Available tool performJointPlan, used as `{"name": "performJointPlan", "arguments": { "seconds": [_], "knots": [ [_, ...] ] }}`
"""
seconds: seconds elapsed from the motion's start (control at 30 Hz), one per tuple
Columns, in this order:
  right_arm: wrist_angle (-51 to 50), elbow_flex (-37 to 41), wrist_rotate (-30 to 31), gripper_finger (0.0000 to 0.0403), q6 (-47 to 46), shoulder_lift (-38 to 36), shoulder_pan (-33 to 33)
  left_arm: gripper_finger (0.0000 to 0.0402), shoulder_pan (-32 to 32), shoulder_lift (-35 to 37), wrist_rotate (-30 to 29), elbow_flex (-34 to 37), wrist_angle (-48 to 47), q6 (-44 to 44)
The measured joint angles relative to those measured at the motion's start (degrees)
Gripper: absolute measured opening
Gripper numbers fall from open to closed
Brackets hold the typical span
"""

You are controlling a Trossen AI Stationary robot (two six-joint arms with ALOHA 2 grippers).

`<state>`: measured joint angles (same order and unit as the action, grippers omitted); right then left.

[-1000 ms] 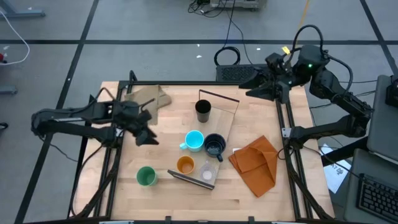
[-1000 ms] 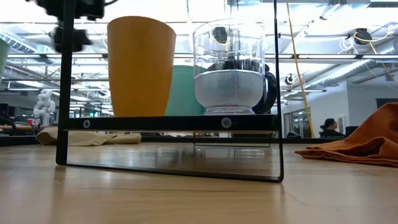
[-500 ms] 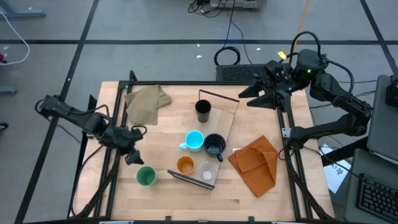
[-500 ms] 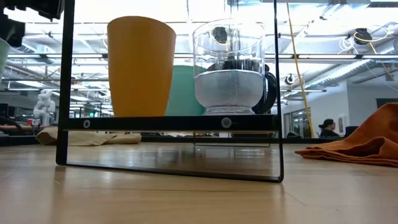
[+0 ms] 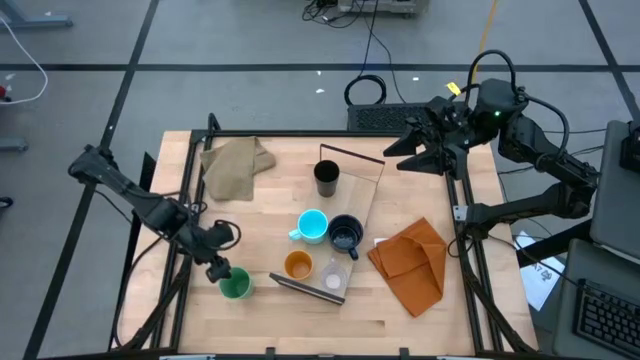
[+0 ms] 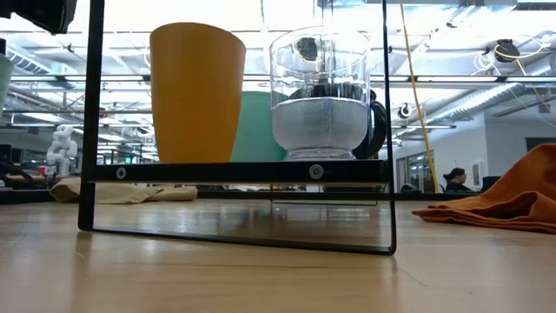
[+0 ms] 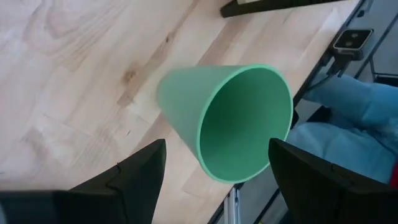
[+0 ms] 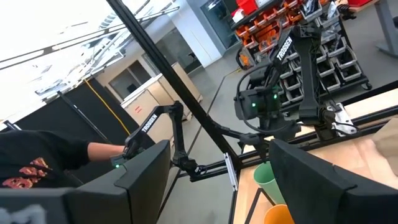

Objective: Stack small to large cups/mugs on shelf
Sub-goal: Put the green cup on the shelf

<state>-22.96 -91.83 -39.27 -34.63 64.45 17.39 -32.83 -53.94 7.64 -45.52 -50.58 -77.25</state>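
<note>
The green cup (image 5: 236, 286) stands upright on the table near its front left. My left gripper (image 5: 214, 270) hovers just beside it, tipped down and open. In the left wrist view the cup's mouth (image 7: 245, 121) lies beyond the gripper (image 7: 214, 186), between its two spread fingers and untouched. The orange cup (image 5: 297, 265), clear cup (image 5: 331, 276), light-blue mug (image 5: 313, 226), navy mug (image 5: 345, 235) and black cup (image 5: 326, 178) stand on the shelf (image 5: 366, 190). My right gripper (image 5: 408, 150) hangs open, high over the far right corner.
A tan cloth (image 5: 236, 160) lies at the far left and an orange cloth (image 5: 412, 262) at the right. In the low view the orange cup (image 6: 197, 91) and clear cup (image 6: 320, 96) stand above the shelf's dark end strip (image 6: 239, 172). A person's blue-clad legs (image 7: 354, 118) show past the table's edge.
My left gripper has swung from beside the shelf's middle toward the table's near edge and sunk toward the green cup, tipping further down and rolling. Its arm now reaches in from the far left. The cups have kept their places.
</note>
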Motion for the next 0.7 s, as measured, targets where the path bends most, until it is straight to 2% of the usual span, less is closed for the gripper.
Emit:
{"name": "performJointPlan", "arguments": {
  "seconds": [0.3, 0.7],
  "knots": [
    [0.00, 0.00, 0.00, 0.0265, -0.16, 0.00, 0.00, 0.0282, -0.05, -2.41, -3.70, 0.00, 0.11, 0.27],
    [0.00, 0.00, 0.00, 0.0265, -0.22, 0.00, 0.00, 0.0282, -0.38, -4.69, -1.66, 0.00, -3.37, 1.29]
  ]
}}
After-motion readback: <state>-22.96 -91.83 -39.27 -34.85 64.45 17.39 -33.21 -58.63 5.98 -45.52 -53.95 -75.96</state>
